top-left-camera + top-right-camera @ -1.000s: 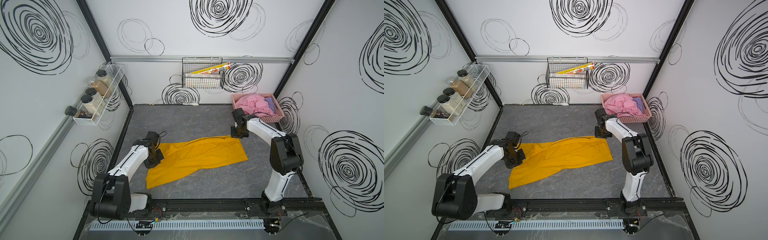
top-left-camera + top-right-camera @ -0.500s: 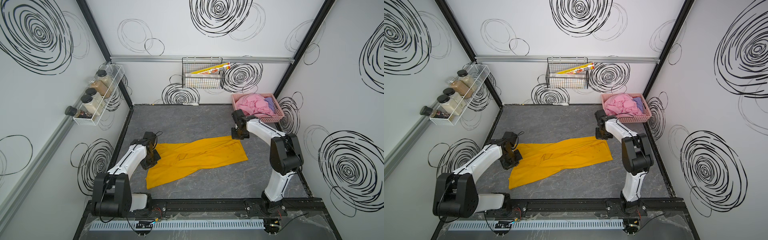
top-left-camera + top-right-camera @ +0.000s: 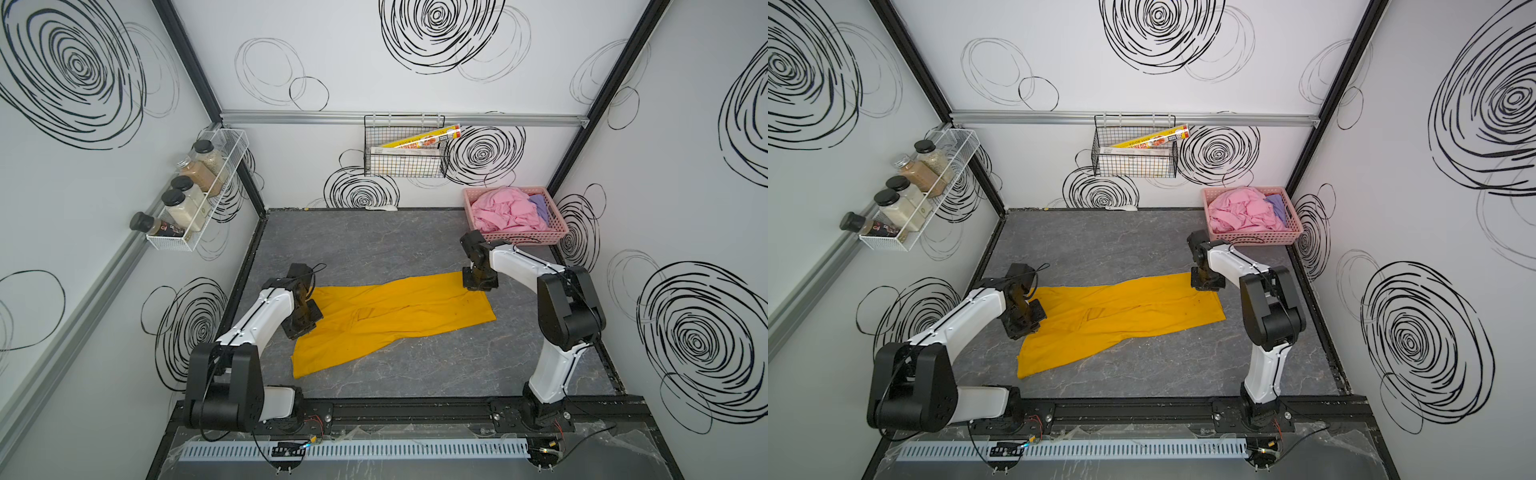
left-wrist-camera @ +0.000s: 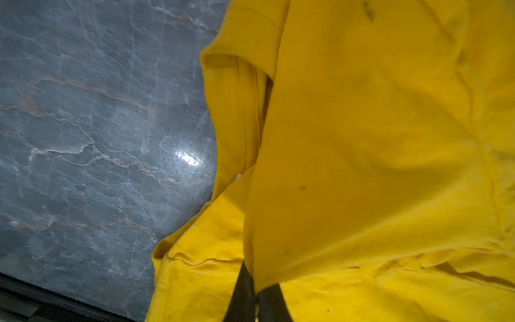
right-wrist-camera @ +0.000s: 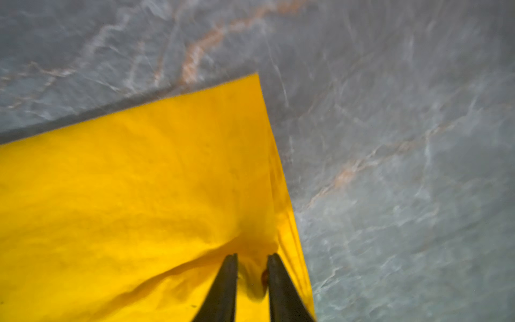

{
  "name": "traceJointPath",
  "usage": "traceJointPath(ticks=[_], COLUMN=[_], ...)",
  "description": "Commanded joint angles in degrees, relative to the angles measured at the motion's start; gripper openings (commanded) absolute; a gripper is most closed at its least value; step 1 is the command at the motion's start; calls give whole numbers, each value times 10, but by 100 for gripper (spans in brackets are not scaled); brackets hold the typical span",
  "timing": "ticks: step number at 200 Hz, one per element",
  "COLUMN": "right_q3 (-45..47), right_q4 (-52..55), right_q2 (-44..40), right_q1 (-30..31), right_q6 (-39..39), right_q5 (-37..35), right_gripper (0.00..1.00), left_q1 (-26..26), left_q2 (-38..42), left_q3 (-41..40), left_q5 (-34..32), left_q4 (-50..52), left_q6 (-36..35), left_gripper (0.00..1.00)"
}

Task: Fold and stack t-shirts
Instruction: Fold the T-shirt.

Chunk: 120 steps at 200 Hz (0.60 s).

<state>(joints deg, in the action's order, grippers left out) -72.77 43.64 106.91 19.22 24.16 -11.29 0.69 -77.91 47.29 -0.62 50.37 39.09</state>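
The mustard-yellow t-shirt (image 3: 395,316) (image 3: 1121,316) lies on the grey table as a long band folded lengthwise, with one corner trailing toward the front. My left gripper (image 3: 302,321) (image 4: 256,290) is at the band's left end, shut on a flap of yellow cloth. At the far right corner my right gripper (image 3: 478,283) (image 5: 252,258) is down on the cloth. Its jaws stand a little apart, with a slack bump of cloth between them. The pink t-shirt (image 3: 505,210) and the lavender t-shirt (image 3: 540,208) lie crumpled together in the basket.
The pink perforated basket (image 3: 524,240) stands in the back right corner, just behind the right arm. A wire basket (image 3: 405,162) with boxes hangs on the back wall. A rack of jars (image 3: 195,195) hangs on the left wall. A black rail runs along the table's front.
The right jaws have parted from shut, and that gripper has come down toward the front onto the shirt's corner. The left gripper has drawn the shirt's left end slightly outward, laying the band flatter.
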Motion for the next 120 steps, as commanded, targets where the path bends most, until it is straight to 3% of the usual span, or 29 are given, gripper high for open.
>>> traceJointPath(ticks=[1,68,120], right_q3=[0,-154,-215], right_q4=[21,70,54], right_q2=[3,36,132], right_q1=[4,0,-9], right_q6=[27,8,9], right_q5=[4,-124,-99], right_gripper=[32,36,35], left_q1=[-5,-6,-16], left_q2=[0,10,13], left_q3=[2,2,3], left_q5=[3,6,5], left_q4=[-4,-6,-7], left_q6=[-6,-7,-8], left_gripper=[0,0,0])
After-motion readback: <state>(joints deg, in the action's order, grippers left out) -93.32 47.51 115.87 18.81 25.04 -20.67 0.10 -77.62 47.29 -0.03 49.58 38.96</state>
